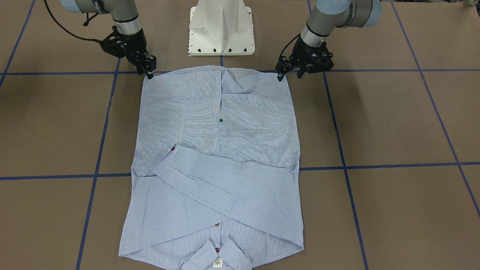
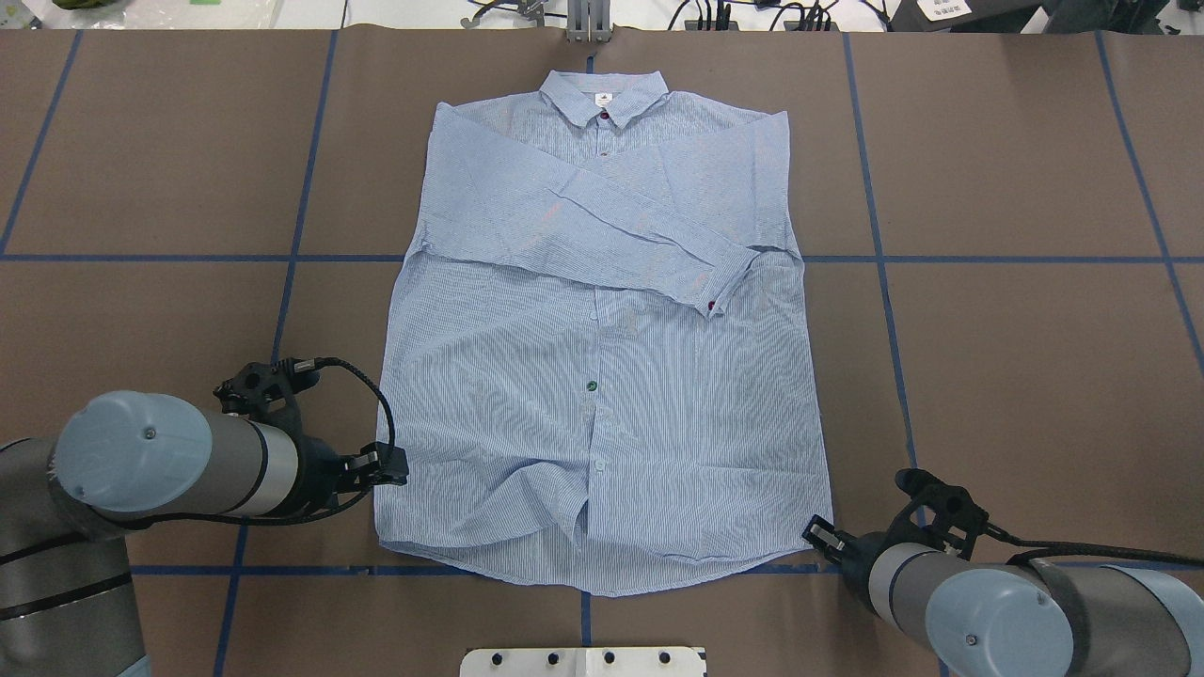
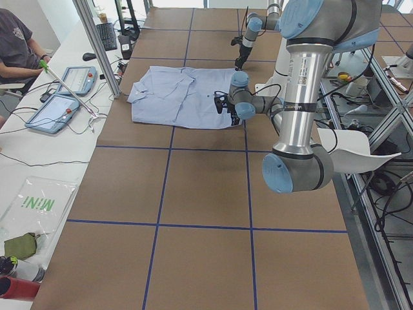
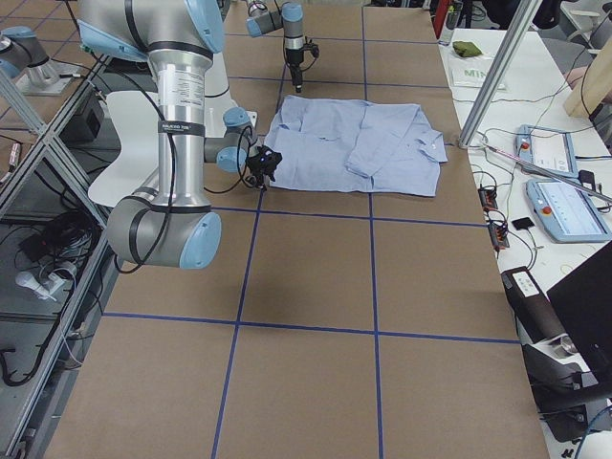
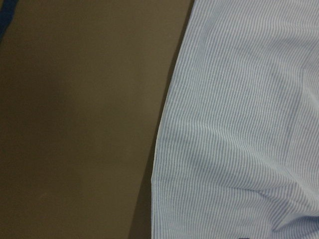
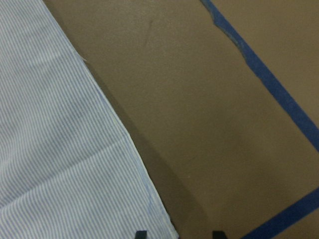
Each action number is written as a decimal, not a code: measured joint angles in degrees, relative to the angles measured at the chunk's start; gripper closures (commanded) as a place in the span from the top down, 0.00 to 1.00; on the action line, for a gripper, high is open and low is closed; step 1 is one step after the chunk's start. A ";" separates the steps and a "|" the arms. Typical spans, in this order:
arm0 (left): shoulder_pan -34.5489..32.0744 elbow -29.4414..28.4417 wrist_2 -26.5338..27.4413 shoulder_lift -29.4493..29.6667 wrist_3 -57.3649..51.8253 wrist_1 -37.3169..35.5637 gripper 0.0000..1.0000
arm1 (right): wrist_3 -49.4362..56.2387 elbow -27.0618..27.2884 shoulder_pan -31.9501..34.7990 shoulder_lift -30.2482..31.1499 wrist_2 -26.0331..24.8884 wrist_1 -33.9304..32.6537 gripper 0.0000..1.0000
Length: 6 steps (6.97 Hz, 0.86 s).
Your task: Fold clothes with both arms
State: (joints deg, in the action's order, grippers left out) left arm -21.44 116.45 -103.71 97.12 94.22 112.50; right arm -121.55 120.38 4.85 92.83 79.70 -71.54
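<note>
The light blue striped shirt (image 1: 217, 161) lies flat on the brown table, collar (image 2: 602, 97) far from me, both sleeves crossed over the chest. My left gripper (image 1: 289, 76) is low at the hem's corner on my left, also shown overhead (image 2: 390, 467); its fingers stand apart and hold nothing. The left wrist view shows only the shirt's side edge (image 5: 239, 124) and table. My right gripper (image 1: 150, 72) is at the other hem corner (image 2: 818, 536). In the right wrist view its open fingertips (image 6: 141, 234) straddle the shirt's corner edge (image 6: 60, 149).
The white pedestal base (image 1: 221, 33) stands just behind the hem. Blue tape lines (image 2: 875, 259) grid the brown table. Tablets and cables (image 3: 61, 106) lie along the far edge, where a seated person (image 3: 16, 45) shows.
</note>
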 measured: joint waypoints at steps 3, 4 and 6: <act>0.00 0.00 -0.02 0.00 0.00 0.00 0.87 | -1.13 -0.01 -0.41 -0.01 0.01 0.00 0.00; 0.06 -0.10 -0.06 -0.01 0.24 0.00 0.86 | -1.20 0.39 -0.37 -0.01 0.03 0.00 0.00; 1.08 -0.26 0.17 0.00 3.27 0.05 0.85 | -1.17 1.54 0.20 0.20 0.11 0.00 0.00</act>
State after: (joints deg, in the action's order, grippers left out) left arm -20.36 116.19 -103.54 97.11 97.49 112.56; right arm -122.73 121.92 5.05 93.02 79.81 -71.54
